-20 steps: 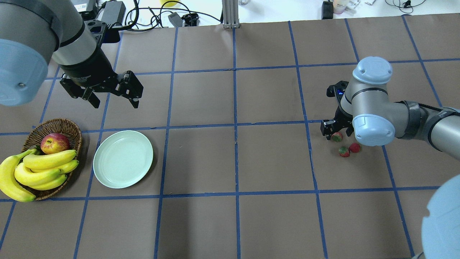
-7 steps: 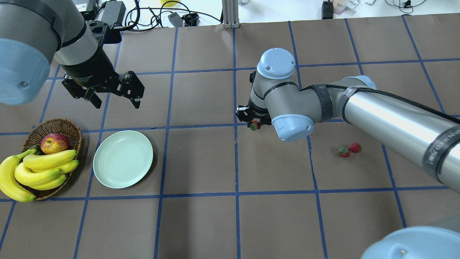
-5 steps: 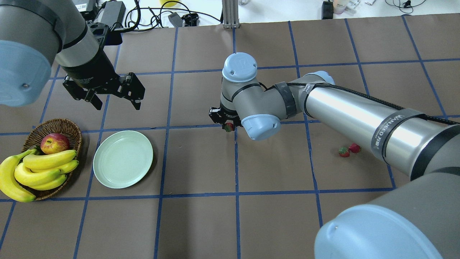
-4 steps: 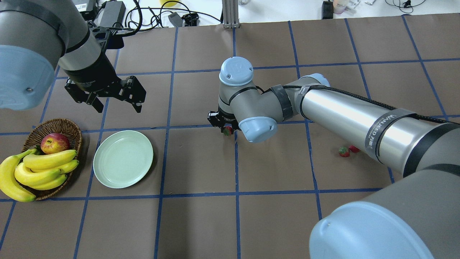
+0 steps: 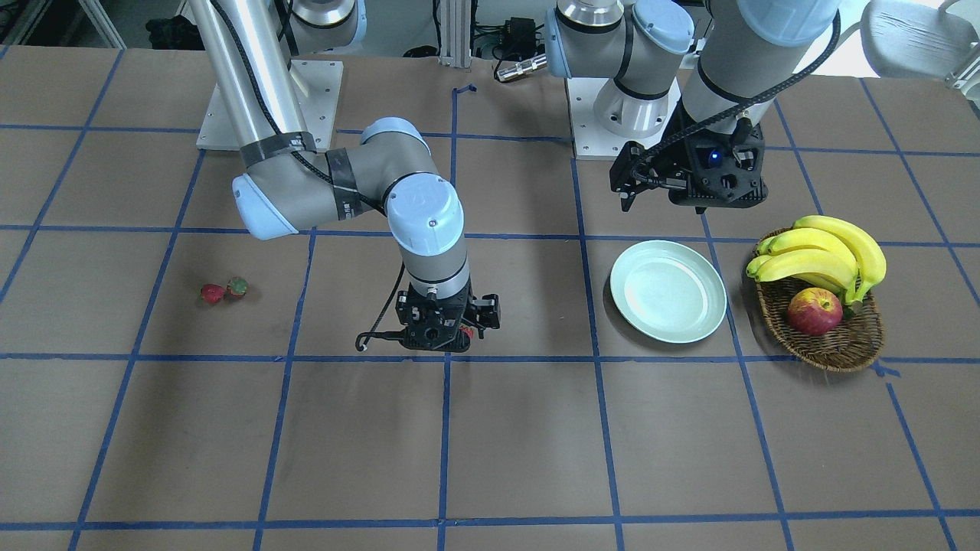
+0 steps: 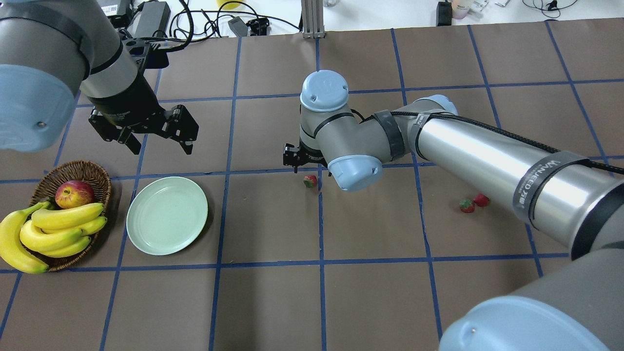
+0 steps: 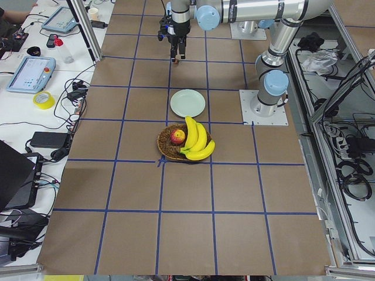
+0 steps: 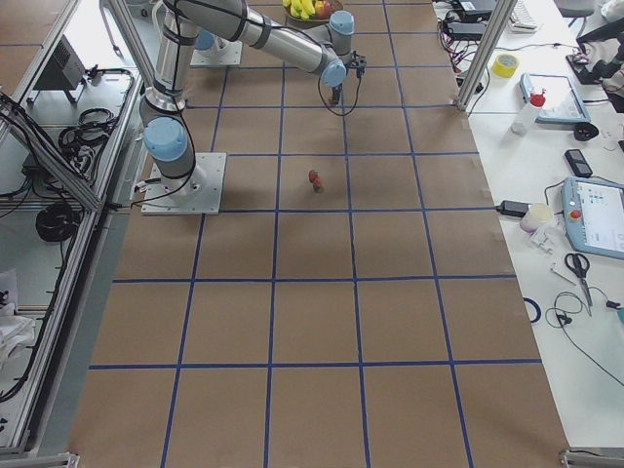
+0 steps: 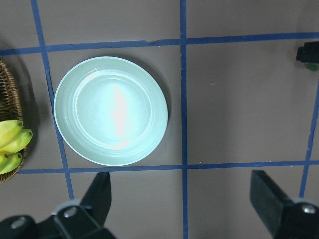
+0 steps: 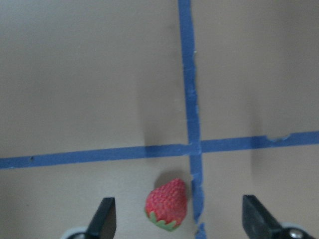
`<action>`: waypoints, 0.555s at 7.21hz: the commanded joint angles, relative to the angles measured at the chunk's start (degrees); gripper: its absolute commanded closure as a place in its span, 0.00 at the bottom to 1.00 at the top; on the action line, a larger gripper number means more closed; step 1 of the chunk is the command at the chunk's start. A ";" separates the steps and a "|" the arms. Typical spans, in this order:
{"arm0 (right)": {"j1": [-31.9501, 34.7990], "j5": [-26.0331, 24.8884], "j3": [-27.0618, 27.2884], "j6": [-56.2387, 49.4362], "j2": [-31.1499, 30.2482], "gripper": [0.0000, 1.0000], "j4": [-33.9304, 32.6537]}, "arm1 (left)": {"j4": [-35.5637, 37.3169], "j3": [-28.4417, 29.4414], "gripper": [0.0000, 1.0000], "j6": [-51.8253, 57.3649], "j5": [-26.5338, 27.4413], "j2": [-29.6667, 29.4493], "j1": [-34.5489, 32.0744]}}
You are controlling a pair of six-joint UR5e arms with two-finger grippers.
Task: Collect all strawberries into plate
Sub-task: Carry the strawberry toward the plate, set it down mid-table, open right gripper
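Strawberry [image 10: 167, 203] — loose beneath splayed right tool [image 10: 178, 199]

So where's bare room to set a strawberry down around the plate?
The plate itself is bare. Open table lies between it and the lone strawberry under the right gripper, and along the robot's side of both. Crowded: the basket beside the plate, filled by bananas and an apple.

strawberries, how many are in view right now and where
3. One strawberry lies beside a blue tape crossing, under the open right pincer. The other two strawberries lie side by side farther to the robot's right. None is on the plate.
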 commanded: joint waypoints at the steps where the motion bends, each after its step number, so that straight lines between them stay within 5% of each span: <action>1: -6.98 -5.92 2.49 -5.54 -5.87 0.00 7.05 | 0.06 -0.04 0.00 -0.07 -0.15 0.00 0.00; 4: -22.97 -6.02 17.67 -28.26 -14.59 0.00 0.62 | 0.06 -0.04 0.00 -0.07 -0.15 0.00 0.00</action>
